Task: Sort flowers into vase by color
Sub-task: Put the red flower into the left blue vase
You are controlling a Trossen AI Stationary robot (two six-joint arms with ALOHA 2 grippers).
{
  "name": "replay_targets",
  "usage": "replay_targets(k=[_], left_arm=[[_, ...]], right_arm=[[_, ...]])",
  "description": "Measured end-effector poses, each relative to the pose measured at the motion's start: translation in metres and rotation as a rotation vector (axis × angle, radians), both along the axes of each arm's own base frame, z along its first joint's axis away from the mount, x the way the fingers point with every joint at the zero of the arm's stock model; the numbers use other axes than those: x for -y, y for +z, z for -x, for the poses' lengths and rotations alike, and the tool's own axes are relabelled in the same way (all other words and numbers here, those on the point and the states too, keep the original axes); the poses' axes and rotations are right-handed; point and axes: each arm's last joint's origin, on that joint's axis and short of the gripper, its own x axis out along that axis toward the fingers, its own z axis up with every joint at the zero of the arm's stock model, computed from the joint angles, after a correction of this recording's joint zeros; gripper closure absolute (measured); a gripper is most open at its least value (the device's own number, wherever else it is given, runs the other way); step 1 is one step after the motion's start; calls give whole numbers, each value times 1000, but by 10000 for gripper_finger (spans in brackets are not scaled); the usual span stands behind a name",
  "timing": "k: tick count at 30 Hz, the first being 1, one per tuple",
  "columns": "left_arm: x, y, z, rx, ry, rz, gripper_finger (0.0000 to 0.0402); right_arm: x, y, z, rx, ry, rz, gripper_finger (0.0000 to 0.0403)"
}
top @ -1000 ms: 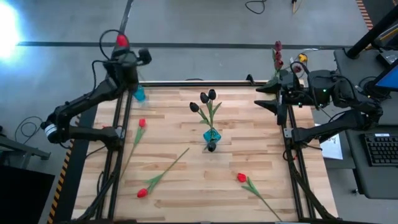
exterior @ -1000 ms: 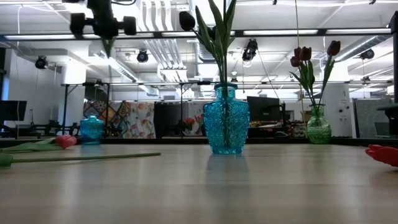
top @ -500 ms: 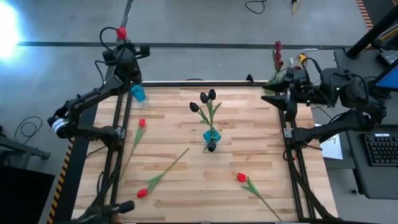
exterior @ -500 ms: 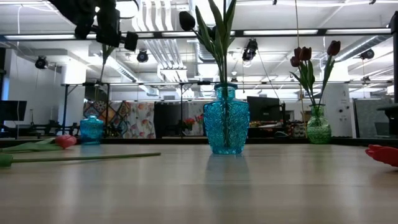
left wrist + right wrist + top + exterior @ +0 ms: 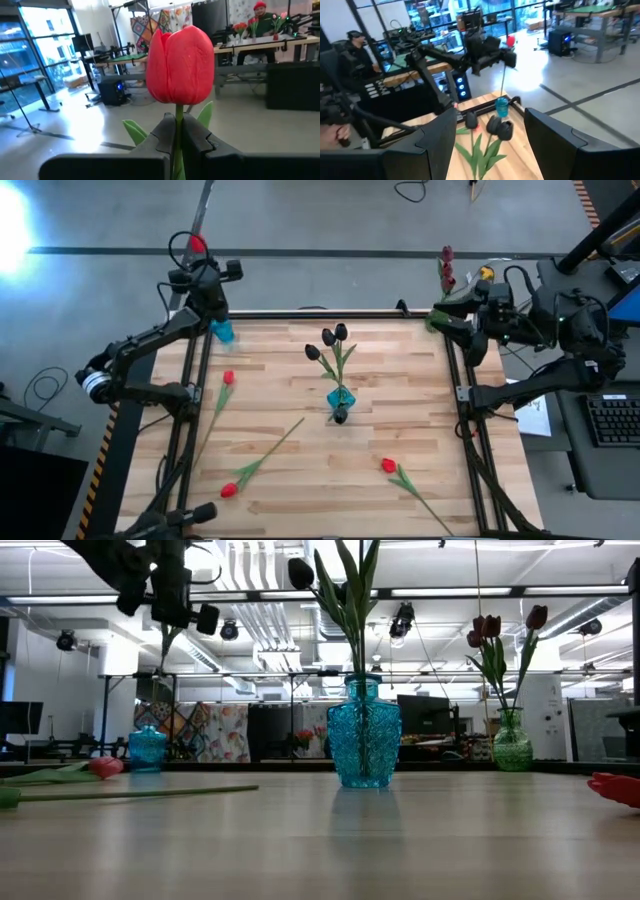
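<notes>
The left gripper [image 5: 178, 142] is clenched on the stem of a red tulip [image 5: 180, 65], held high above the small blue vase [image 5: 223, 331] at the table's [image 5: 400, 380] far left corner. Next, I judge, it must lower the stem into that mouth. The right gripper [image 5: 490, 135] waits released by the far right corner.

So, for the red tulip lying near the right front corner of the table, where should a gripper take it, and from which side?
Probably on the bare stem just behind the head, coming straight down from above. The red tulip lies flat on the table, its thin stem running toward the front right edge, so fingers set across the stem can close on it. The head is soft and the leaves spread farther down.
</notes>
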Motion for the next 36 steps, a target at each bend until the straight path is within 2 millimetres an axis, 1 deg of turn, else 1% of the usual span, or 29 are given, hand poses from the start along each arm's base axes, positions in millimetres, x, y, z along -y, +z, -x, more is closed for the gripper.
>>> replay_targets(k=[3,6,9,11,14,18,26,30,33,36], left_arm=[[1,-11,1,23,-1,6,401],[1,-20,2,5,1,31,401],[2,-28,2,-12,1,71,401],[3,-32,3,8,-2,109,400],[3,-39,7,60,-27,194,387],[3,-49,13,100,-49,298,357],[8,-27,15,145,-141,446,277],[14,-17,18,157,-171,565,239],[20,-8,22,162,-180,648,219],[29,3,23,170,-209,727,207]], right_arm=[[0,3,1,8,-17,14,179],[0,6,2,17,-18,14,179],[0,7,3,24,-18,11,179],[0,9,4,30,-17,9,179],[0,10,6,36,-16,9,179],[0,11,6,37,-7,11,179],[-1,8,7,14,8,8,179],[-2,6,7,-15,46,3,179],[-2,2,7,-45,43,-15,179],[-1,1,7,-65,41,-9,179]])
